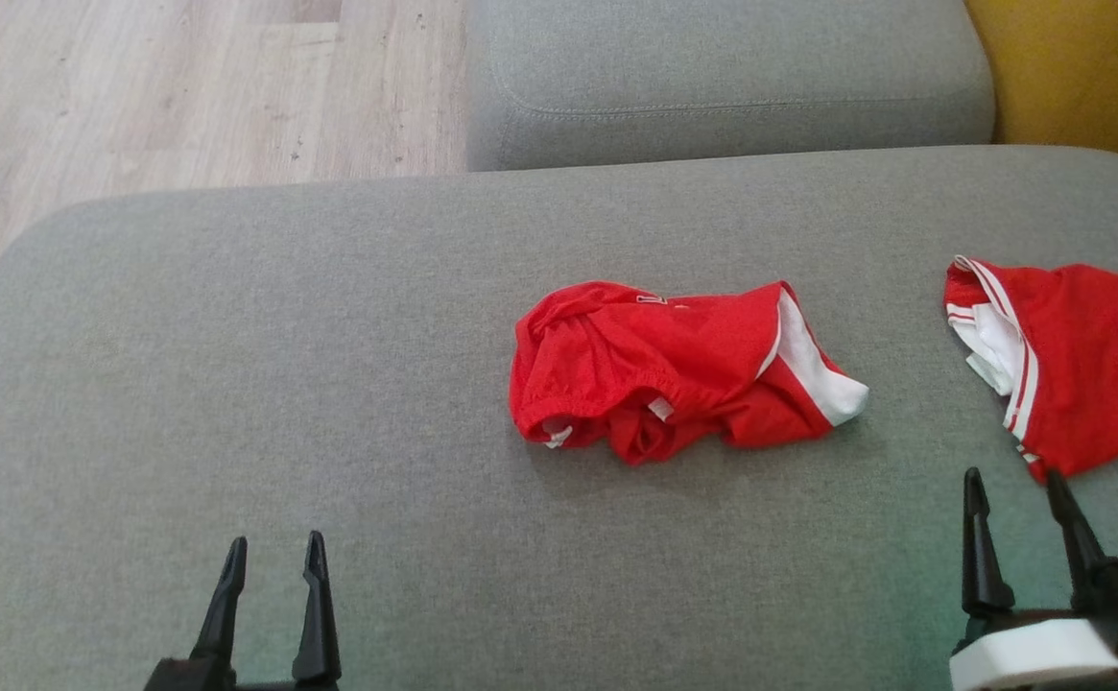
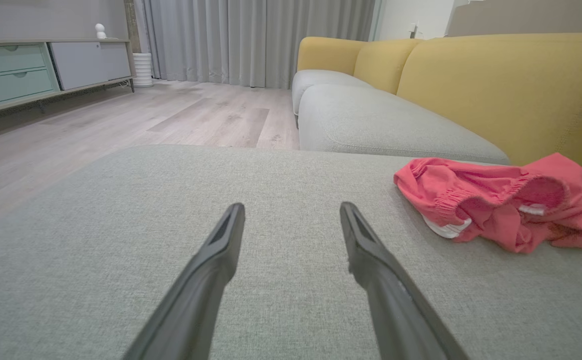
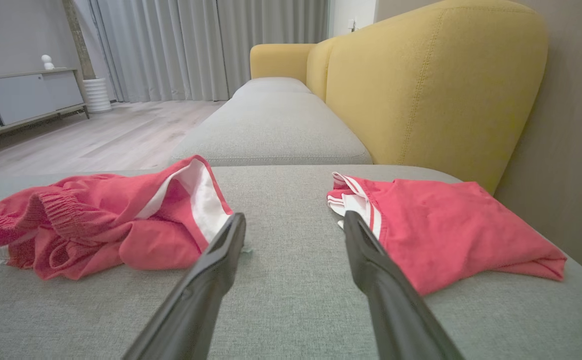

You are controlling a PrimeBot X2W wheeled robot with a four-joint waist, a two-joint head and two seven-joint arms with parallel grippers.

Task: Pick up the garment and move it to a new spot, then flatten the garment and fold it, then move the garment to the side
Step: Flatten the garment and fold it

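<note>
Garment crumpled on cushion, ahead between left end effector and right end effector; both spread, empty.

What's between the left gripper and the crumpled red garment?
Nothing: bare grey cushion runs from the left gripper to the crumpled red garment, seen in the head view.

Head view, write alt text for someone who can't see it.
A crumpled red garment with white trim lies in the middle of a grey sofa cushion, with a second, flatter red garment at the right edge. The left end effector and right end effector sit open and empty at the bottom; pale wood floor shows upper left.
</note>
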